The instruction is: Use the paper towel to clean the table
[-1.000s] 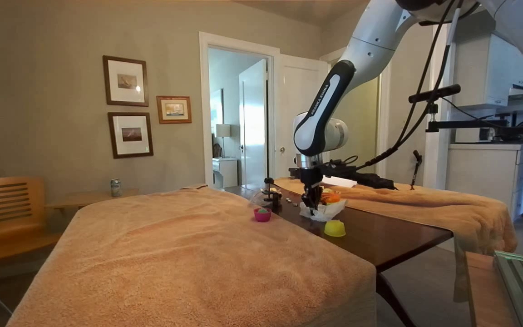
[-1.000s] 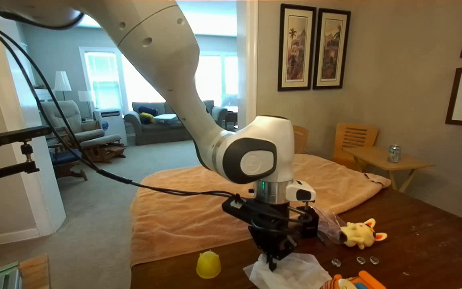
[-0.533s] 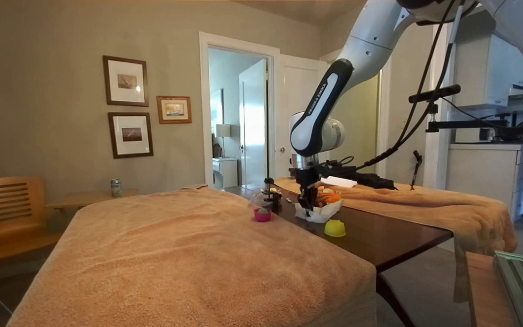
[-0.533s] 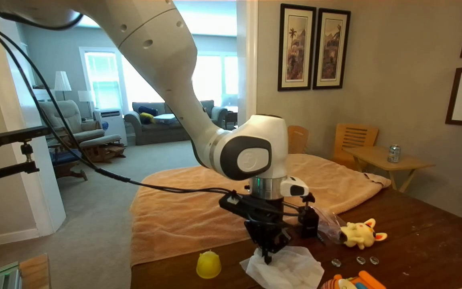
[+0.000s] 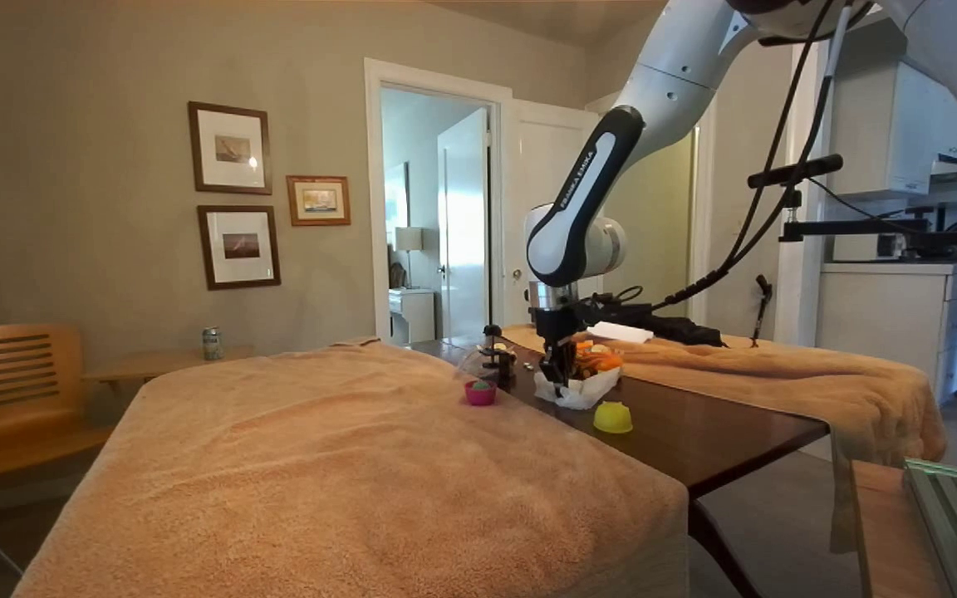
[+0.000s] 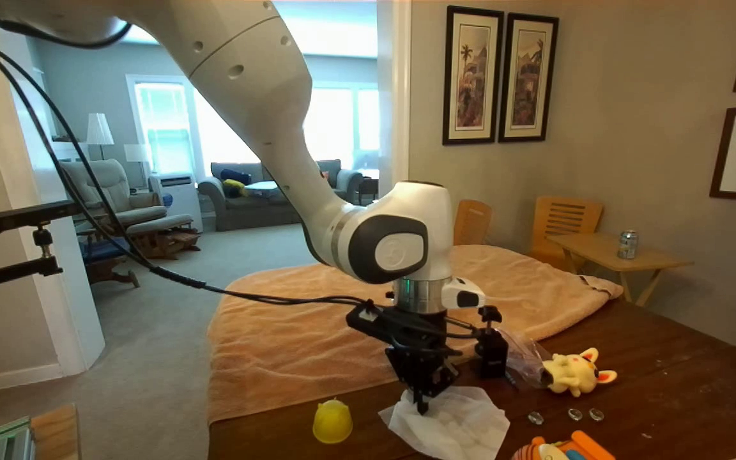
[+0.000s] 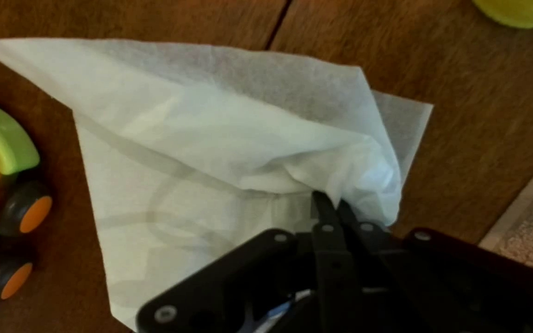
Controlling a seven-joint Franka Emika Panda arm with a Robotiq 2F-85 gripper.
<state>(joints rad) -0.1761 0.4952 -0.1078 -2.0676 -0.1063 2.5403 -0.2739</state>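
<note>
Brown table (image 5: 728,425) | pink cup (image 5: 480,398): green item (image 5: 481,385) inside | claw (image 7: 333,201): pinching paper towel (image 7: 220,152)

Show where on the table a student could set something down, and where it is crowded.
On the table, bare wood runs from the yellow cup to the nearest end. In an exterior view, more lies right of the eared toy and gems, with pale specks. Crowded: around the towel, gripped by the hand, with the toy car and gems close by.

Your paper towel (image 7: 220,148) looks matt and creased, your table (image 5: 723,436) glossy wood, the tan cloth (image 5: 362,482) rough-napped.
</note>
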